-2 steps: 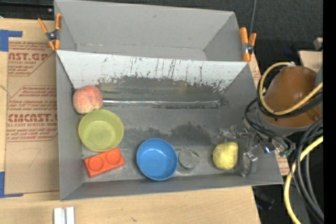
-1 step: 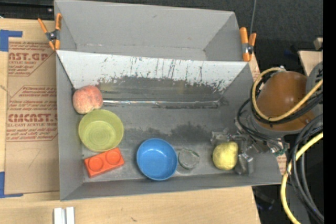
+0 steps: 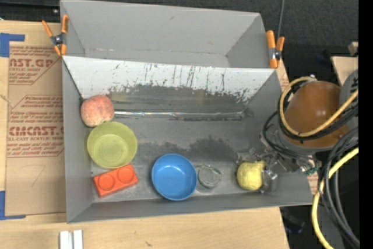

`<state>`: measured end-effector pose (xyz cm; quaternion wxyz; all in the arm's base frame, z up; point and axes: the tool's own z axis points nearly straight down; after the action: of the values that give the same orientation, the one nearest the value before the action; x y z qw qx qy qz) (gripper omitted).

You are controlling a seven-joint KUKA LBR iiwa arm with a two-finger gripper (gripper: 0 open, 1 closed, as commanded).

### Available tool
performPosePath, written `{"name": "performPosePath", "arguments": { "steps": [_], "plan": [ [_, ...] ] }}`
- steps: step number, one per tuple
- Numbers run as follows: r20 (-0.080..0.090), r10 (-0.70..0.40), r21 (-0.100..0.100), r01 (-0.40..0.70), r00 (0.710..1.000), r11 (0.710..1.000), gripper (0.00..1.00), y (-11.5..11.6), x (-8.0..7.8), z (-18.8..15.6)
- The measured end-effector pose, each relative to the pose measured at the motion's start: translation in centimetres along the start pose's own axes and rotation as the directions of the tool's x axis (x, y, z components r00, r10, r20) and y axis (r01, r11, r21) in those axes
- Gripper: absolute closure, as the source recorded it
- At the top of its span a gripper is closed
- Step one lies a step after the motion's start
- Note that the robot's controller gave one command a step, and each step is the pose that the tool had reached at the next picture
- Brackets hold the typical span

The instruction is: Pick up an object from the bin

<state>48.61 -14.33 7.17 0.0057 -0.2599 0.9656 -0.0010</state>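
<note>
At the right edge of the frame is a glossy, rounded orange-brown cover point(image 3: 312, 109), shaped like a dome and catching a pale highlight on top. Thin yellow cables point(image 3: 285, 103) loop round its rim, and a thicker yellow one curves through the lower right corner. Black cables point(image 3: 273, 132) bunch in coils at its left side. Below them the gripper point(image 3: 269, 171) is dark grey metal with small bright glints.

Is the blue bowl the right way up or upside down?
Right way up. The blue bowl shows its round rim and hollow inside, with nothing in it.
</note>
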Motion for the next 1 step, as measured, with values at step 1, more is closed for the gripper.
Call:
{"name": "performPosePath", "arguments": {
  "steps": [1],
  "plan": [
    [0.000,0.000,0.000,0.000,1.000,1.000,1.00,0.00,0.00,0.00]
  ]
}}
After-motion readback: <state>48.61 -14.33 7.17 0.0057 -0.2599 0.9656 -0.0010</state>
